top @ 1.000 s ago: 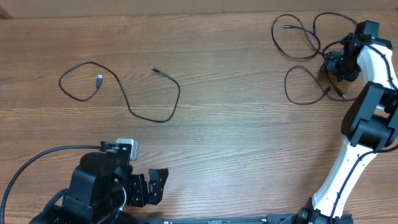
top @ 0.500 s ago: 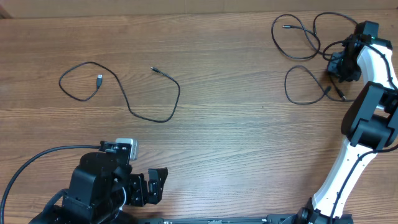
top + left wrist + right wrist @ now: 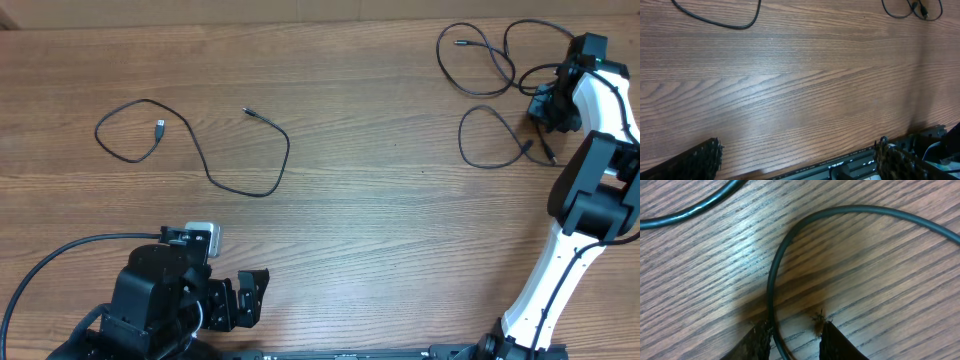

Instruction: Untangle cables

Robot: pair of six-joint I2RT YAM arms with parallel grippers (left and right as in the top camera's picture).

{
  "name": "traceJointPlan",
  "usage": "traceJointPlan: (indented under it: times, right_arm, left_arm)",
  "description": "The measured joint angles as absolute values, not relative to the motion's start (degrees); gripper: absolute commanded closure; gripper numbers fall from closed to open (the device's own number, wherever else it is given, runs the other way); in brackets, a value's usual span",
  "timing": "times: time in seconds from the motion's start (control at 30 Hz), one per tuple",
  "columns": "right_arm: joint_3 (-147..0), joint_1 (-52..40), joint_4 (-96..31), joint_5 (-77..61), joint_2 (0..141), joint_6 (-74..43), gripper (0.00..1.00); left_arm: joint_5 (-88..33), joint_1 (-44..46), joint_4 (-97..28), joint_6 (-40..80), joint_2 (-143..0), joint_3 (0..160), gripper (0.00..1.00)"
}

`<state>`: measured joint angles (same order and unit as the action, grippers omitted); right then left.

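At bottom centre, a cable (image 3: 770,287) is straddled by the right end effector (image 3: 792,339); grip cannot be told, so slippage is risked.

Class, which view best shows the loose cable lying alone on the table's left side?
Overhead: the loose cable shows whole, both plug ends included. The left wrist view catches only one bend at its top edge; the right wrist view shows other cables, close up.
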<state>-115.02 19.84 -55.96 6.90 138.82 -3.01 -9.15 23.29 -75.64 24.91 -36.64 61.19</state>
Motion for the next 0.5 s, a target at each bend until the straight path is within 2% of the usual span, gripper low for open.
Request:
traceJointPlan:
  times: [0.07,0.2,0.33,0.5]
  right_arm:
    - [-115.0,19.8,-56.1,7.0,138.8,-3.5,0.65]
    - [-115.1,19.9,-56.4,8.0,138.8,-4.6,0.49]
    - [-115.5,20.2,-57.2,8.5,138.8,-4.8,0.45]
    - [-116.2,20.2,-59.8,8.8,138.7,-7.2,0.29]
  left_arm:
    - [-9.1,23.3,-75.6,24.9,-36.6,61.2,0.00]
    - [-9.1,23.3,-75.6,24.9,-36.6,61.2,0.01]
    - [-9.1,23.3,-75.6,24.9,-36.6,61.2,0.00]
    - [-9.1,23.3,-75.6,24.9,-36.6,61.2,0.00]
